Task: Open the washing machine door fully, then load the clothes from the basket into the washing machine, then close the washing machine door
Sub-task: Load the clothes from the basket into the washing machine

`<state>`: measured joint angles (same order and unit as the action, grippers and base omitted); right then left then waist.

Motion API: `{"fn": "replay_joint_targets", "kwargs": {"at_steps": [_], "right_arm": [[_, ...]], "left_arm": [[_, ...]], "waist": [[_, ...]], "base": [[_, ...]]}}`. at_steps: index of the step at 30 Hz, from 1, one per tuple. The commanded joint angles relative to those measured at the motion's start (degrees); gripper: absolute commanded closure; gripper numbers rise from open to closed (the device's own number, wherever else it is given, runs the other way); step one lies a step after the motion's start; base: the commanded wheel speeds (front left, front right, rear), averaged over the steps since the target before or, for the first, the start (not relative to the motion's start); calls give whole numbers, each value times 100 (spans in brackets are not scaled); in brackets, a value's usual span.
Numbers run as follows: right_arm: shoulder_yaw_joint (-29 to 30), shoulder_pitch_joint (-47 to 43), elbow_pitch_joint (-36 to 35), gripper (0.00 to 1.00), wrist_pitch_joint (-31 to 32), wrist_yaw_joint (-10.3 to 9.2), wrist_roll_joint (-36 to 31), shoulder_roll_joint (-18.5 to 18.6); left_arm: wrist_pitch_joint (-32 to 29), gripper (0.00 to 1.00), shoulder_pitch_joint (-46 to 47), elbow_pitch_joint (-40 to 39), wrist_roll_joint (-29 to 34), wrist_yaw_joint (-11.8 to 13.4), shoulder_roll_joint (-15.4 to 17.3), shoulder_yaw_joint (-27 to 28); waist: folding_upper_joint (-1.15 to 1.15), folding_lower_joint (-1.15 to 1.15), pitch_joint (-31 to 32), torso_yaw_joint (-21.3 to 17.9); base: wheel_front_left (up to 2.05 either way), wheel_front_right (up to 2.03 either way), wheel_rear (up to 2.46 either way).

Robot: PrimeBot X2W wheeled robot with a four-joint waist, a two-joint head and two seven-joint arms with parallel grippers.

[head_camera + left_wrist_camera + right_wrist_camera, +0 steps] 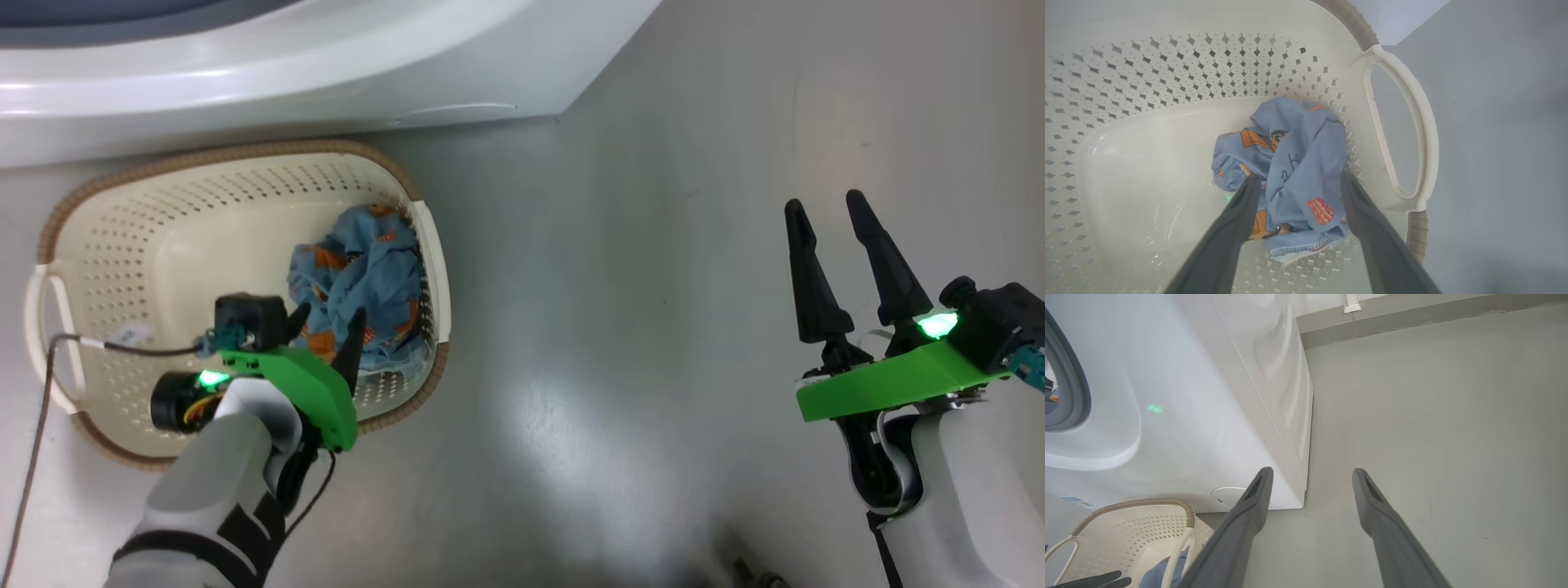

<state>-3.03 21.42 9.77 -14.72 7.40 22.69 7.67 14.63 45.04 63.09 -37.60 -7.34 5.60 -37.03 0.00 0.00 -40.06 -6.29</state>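
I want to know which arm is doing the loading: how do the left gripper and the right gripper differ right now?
The left gripper sits inside the basket; the right gripper hangs over bare floor. The left gripper's fingers straddle the denim-blue garment; the right gripper has nothing between its fingers. Both are open, gripping nothing.

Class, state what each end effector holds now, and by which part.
Nothing is held. The left end effector stands open astride the denim-blue garment in the basket; the right end effector is open above the floor.
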Motion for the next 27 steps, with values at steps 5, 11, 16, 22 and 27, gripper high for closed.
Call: {"fn": "replay_joint_targets", "kwargs": {"at_steps": [5,11,16,22,27], "right_arm": [[-162,46,-169,0,-28,9,-75,43],[-183,104,-194,0,-28,9,-76,71],[-188,141,-220,0,-28,9,-78,73],[-220,163,-248,0,-28,9,-83,65],[-214,136,-259,0,-28,9,-83,86]], "left_arm": [[-3,0,230,83,-429,-14,253,-322],[-78,0,407,119,-840,-14,341,-777],[-138,0,527,126,-1167,-14,385,-1104],[-228,0,618,81,-1559,-14,476,-1468],[-259,100,674,26,-1904,-14,544,-1824]], "waist": [[0,0,-266,-99],[0,0,-418,-149],[0,0,-517,-178],[0,0,-582,-232],[0,0,-570,-250]], "base": [[0,0,0],[0,0,0],[0,0,0],[0,0,0],[0,0,0]]}}
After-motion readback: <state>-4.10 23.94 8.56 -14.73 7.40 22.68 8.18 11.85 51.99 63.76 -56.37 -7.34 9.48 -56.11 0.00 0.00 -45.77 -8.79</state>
